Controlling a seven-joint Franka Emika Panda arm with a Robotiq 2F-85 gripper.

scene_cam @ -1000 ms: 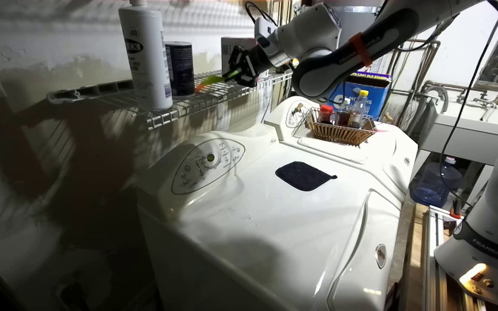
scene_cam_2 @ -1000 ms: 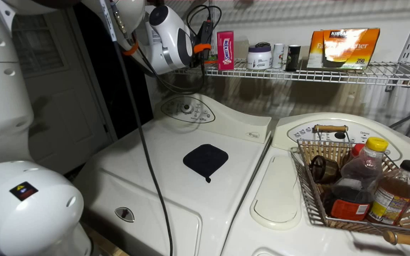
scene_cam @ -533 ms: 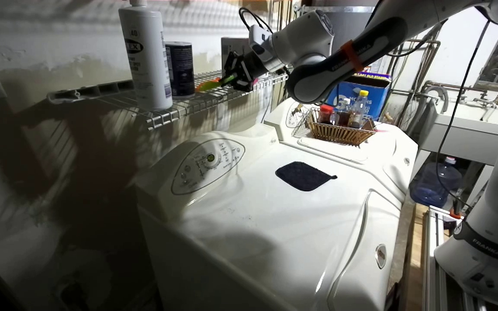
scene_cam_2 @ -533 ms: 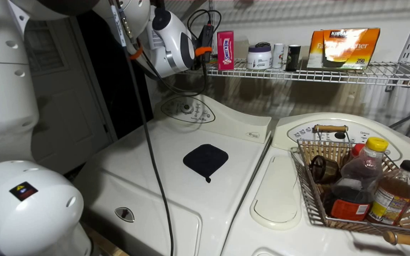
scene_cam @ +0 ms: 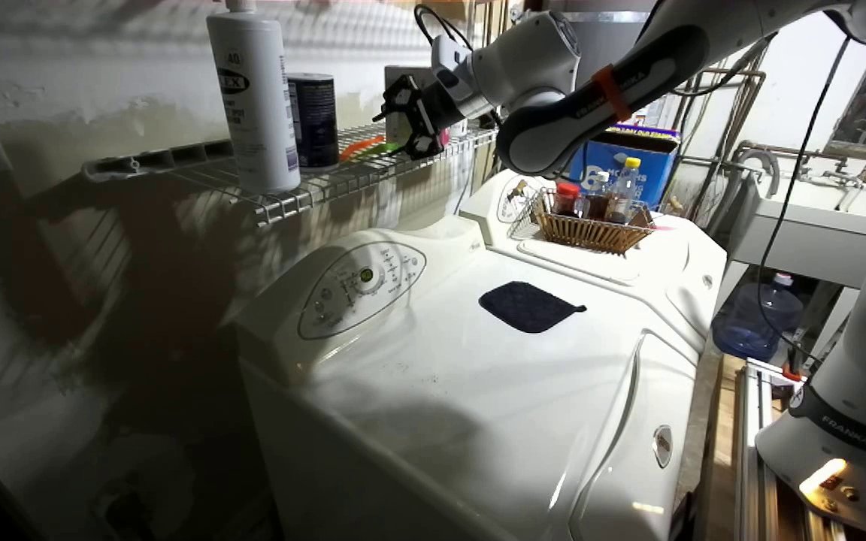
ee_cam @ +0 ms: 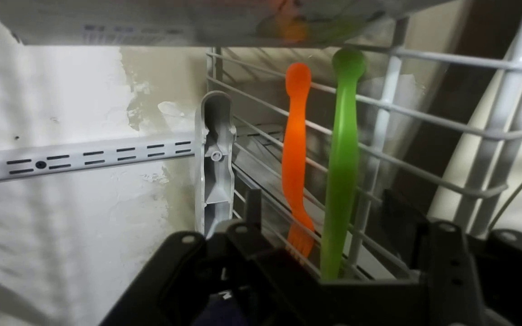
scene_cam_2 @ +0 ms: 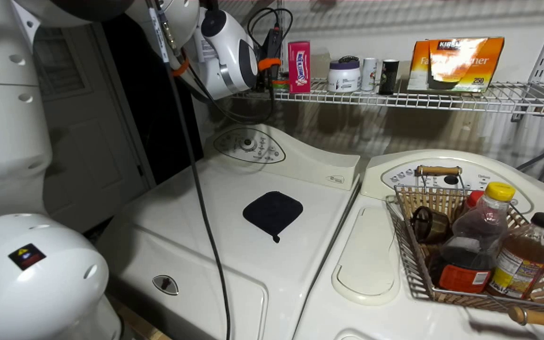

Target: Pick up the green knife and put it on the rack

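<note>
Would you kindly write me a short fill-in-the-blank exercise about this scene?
The green knife lies on the rack beside an orange ____.
The fingers are not shut but ____.
In an exterior view, the bottle with the red label has a cap coloured ____.

Missing words: fork; open; yellow.

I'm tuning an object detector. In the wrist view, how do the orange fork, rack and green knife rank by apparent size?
1. The rack, running off the right edge
2. The green knife
3. The orange fork, shorter and slimmer
</note>
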